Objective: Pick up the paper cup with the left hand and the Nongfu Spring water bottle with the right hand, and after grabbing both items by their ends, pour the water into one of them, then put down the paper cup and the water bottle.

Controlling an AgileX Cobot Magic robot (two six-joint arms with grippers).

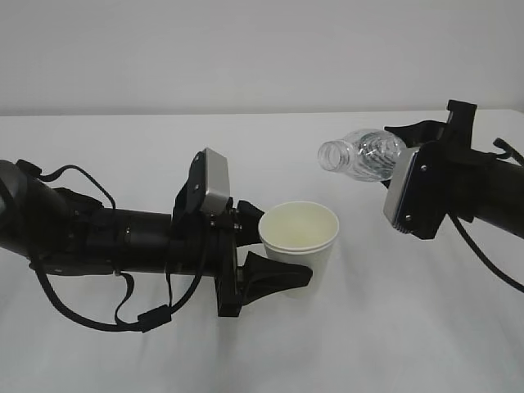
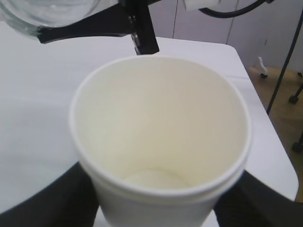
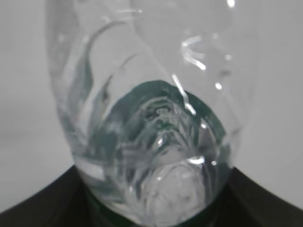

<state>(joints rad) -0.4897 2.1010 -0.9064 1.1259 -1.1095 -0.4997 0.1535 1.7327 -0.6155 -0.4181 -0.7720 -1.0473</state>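
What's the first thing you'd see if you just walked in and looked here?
A clear Nongfu Spring water bottle held tipped on its side in the air by the right hand, its open mouth pointing left. Below and left of that mouth, the left hand holds a white paper cup upright over the white table.

left hand (image 1: 123, 237): black, looping cables, silver plate | right hand (image 1: 458, 184): bulky black, grey plate

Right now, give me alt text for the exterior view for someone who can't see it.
Two black robot arms over a white table: the left claw holds an upright white paper cup, while the right claw holds a clear, capless water bottle tipped sideways, its mouth toward the cup but not over it.
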